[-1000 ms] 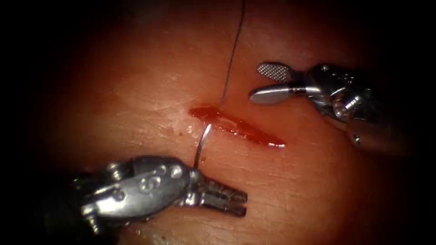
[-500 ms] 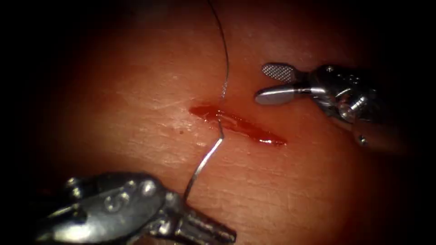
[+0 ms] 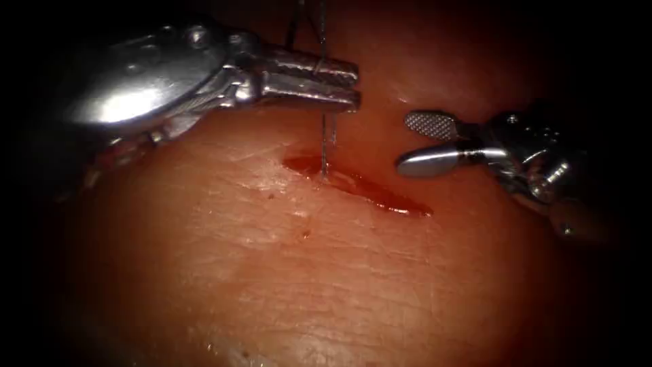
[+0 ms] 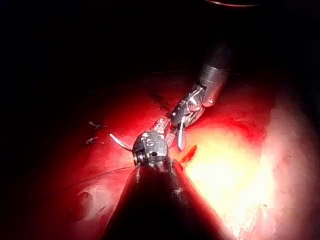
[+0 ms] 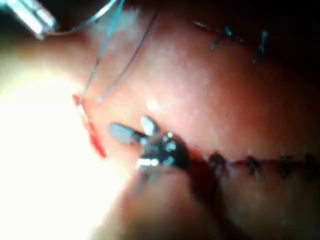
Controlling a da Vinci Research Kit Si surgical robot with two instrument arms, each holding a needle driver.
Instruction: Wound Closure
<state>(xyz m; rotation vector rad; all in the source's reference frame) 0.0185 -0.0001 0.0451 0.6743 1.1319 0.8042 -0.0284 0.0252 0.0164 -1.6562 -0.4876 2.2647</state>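
Closest to us is the bare tissue, well below both pincers. Next comes the cut, wet with red fluid. It lies just under the left pincer and down to the left of the right pincer. The thread goes straight up from the left part of the cut, past the left pincer. The right pincer sits on the right side of the cut, wide open and holding nothing. Farthest back is the left pincer, squeezed shut on the needle. The needle sticks out sideways from it, all out of the tissue. I cannot tell where on its bend it is held. A moment ago this pincer was low down, and the needle was just coming out of the cut. Now it is up high, so the step looks like pulling thread through. I think the next move needs a slow, gentle pull, so the thread does not tear the edge of the cut.
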